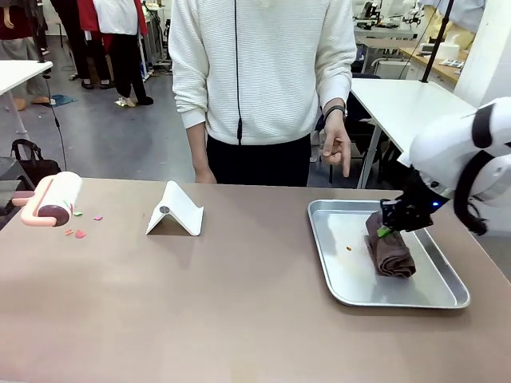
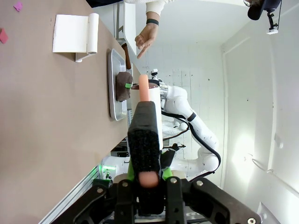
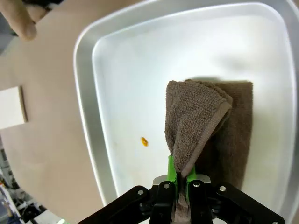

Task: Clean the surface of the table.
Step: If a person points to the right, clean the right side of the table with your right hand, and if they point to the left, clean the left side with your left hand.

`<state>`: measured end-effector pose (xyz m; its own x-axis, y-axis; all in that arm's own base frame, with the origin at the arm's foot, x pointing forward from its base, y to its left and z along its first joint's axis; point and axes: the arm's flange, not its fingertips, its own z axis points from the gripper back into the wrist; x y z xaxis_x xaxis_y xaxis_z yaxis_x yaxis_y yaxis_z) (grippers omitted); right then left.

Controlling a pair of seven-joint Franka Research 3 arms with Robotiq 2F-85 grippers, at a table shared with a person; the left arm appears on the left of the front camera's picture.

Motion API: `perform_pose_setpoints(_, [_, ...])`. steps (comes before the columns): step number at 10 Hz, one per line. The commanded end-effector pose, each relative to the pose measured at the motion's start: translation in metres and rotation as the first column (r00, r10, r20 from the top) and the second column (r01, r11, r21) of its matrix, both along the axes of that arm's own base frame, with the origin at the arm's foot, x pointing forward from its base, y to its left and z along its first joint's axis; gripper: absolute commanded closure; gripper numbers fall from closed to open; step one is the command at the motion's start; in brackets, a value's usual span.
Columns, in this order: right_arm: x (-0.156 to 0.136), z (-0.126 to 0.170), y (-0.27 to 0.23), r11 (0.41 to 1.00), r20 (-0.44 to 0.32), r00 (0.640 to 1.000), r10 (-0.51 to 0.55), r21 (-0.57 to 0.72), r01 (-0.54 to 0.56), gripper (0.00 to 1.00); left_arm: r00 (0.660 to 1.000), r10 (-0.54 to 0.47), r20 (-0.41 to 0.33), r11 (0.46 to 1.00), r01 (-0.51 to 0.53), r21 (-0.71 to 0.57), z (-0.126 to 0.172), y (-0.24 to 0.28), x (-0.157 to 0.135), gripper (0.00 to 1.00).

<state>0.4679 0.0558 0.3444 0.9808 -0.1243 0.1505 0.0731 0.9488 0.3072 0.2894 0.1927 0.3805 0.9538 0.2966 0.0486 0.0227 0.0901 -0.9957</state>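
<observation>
A: Which step is it working on?
B: Wiping the tray with the cloth. The right gripper (image 1: 394,223) is pinching a raised corner of the brown towel (image 1: 393,257), which is lying in the metal tray (image 1: 335,267). The left gripper (image 2: 145,140) is clamping the lint roller (image 1: 57,198) by its handle.
A: And next?
B: Probably it's needing to sweep the towel over the orange bit in the tray on the table (image 1: 239,311), which is stretching under everything — pink scraps (image 1: 80,233) are sitting by the roller.

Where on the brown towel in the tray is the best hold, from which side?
Pinch the towel by its raised folded corner, coming from above: that corner stands off the tray, thin enough for the right end effector, shut on it.
</observation>
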Motion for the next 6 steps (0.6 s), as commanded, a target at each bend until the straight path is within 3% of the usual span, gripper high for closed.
perform_pose_setpoints(1, [0.012,-0.009,0.016,0.999,0.007,1.000,-0.021,0.046,0.020,0.92,1.000,0.001,0.010,1.000,-0.001,-0.011,0.003,-0.001,-0.005,0.83])
perform_pose_setpoints(6, [0.010,-0.019,0.069,0.990,-0.014,0.992,0.127,0.057,-0.126,0.92,1.000,0.001,0.010,1.000,-0.001,-0.011,0.003,-0.001,-0.005,0.83])
